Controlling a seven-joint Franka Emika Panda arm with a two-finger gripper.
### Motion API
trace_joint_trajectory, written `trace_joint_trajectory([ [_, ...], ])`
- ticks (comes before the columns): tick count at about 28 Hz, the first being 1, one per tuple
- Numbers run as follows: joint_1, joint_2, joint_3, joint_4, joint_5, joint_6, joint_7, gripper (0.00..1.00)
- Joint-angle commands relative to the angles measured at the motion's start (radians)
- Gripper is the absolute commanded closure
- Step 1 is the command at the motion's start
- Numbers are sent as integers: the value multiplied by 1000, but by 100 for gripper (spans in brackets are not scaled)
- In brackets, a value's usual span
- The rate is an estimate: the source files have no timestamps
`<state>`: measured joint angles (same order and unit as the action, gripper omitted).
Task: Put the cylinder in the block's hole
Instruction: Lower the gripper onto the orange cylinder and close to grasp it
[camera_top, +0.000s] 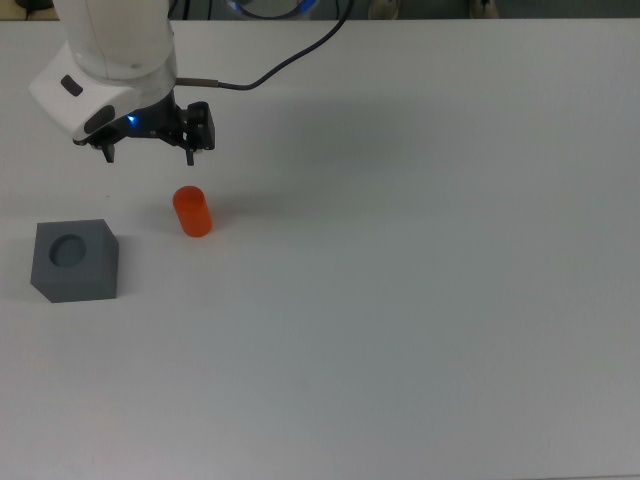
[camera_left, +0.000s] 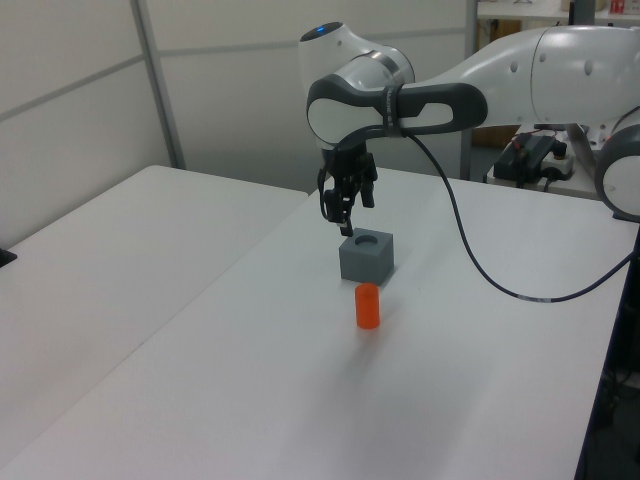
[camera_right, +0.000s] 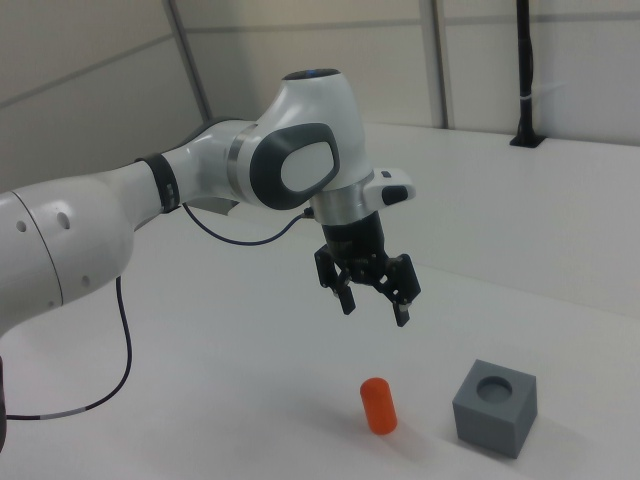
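The orange cylinder (camera_top: 192, 212) (camera_left: 367, 306) (camera_right: 378, 405) stands upright on the white table, free of any grip. Beside it, toward the top view's left, the dark grey block (camera_top: 74, 261) (camera_left: 366, 255) (camera_right: 495, 405) rests with its round recess facing up and empty. My gripper (camera_top: 149, 155) (camera_left: 345, 213) (camera_right: 375, 305) hangs open in the air above the table. It points down and holds nothing. In the top view it sits above the cylinder and slightly to its left, well apart from it.
The white table (camera_top: 420, 300) stretches wide to the top view's right. A black cable (camera_top: 290, 60) runs from the wrist toward the table's far edge. In the left view, a seam (camera_left: 215, 290) between two tabletops runs left of the block.
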<state>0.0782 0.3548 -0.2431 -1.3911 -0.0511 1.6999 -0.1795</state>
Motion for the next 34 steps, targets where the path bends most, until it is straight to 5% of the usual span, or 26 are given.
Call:
trace_joint_trajectory([
  [1, 0, -2, 1, -40, -10, -12, -6, 0],
  [12, 0, 71, 24, -124, 16, -11, -8, 0],
  [28, 0, 167, 42, -121, 14, 69, -6, 0],
  [29, 2, 167, 42, -120, 14, 69, -6, 4],
  [34, 2, 165, 42, -115, 17, 69, -6, 61],
])
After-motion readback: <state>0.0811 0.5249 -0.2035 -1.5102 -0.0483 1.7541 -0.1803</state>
